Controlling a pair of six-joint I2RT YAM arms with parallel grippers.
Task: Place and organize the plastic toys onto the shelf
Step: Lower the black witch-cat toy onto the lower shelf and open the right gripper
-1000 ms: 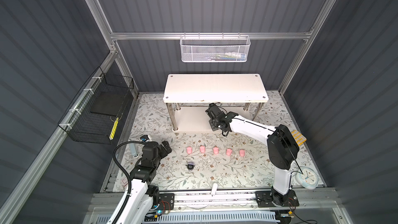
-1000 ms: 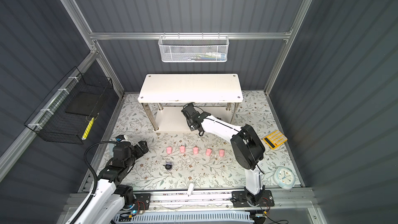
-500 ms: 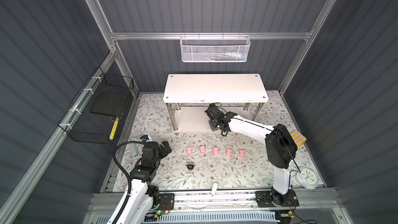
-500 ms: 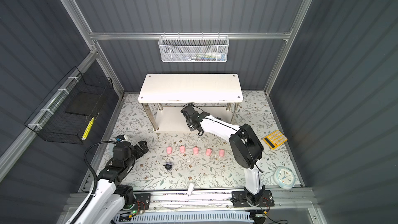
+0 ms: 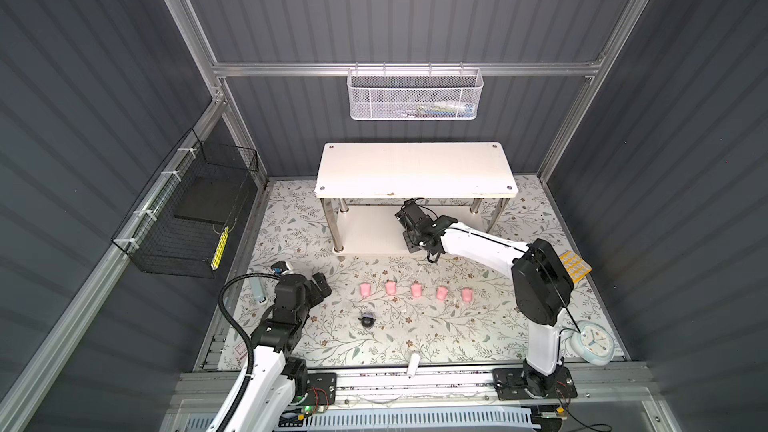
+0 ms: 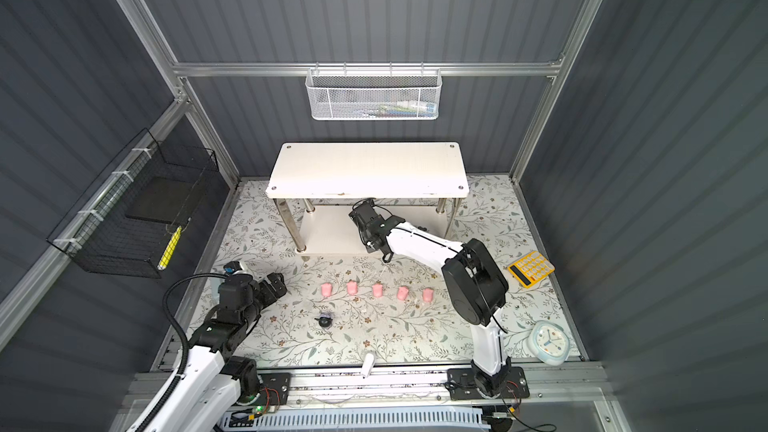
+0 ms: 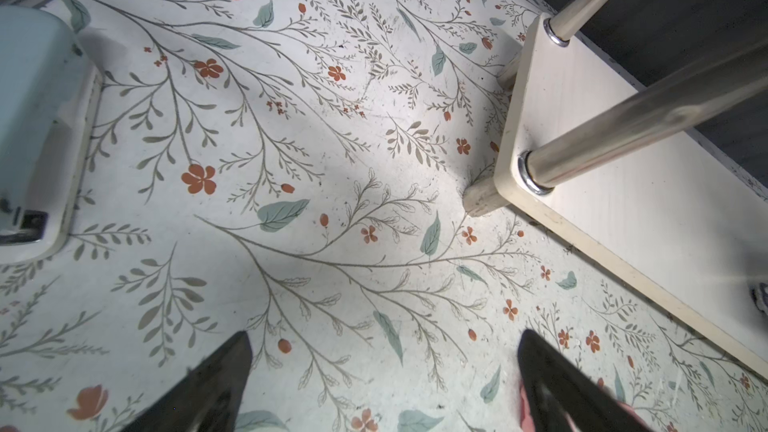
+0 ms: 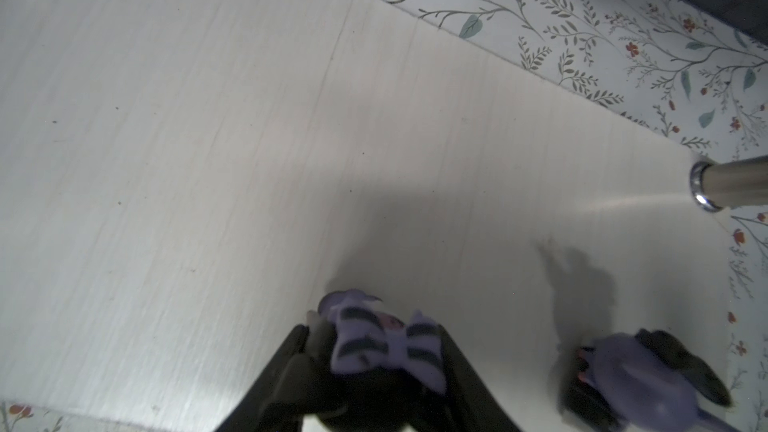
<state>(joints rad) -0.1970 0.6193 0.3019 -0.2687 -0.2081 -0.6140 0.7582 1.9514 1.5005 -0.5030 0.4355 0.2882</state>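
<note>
The striped lilac figurine (image 8: 386, 342), pinched in the right gripper (image 8: 372, 334), is best lowered upright onto the shelf's lower board (image 8: 249, 139) beside its lilac neighbour (image 8: 648, 380) before release.

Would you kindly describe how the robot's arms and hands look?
White links, black joints. The left hand and right hand are black with tapered fingers. Ribbed black hose loops along the left arm; thin black wire follows the right arm.

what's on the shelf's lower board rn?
Two purple toys on the lower board: one between the fingers of the right gripper, another beside it. In both top views the right arm hides part of it.
</note>
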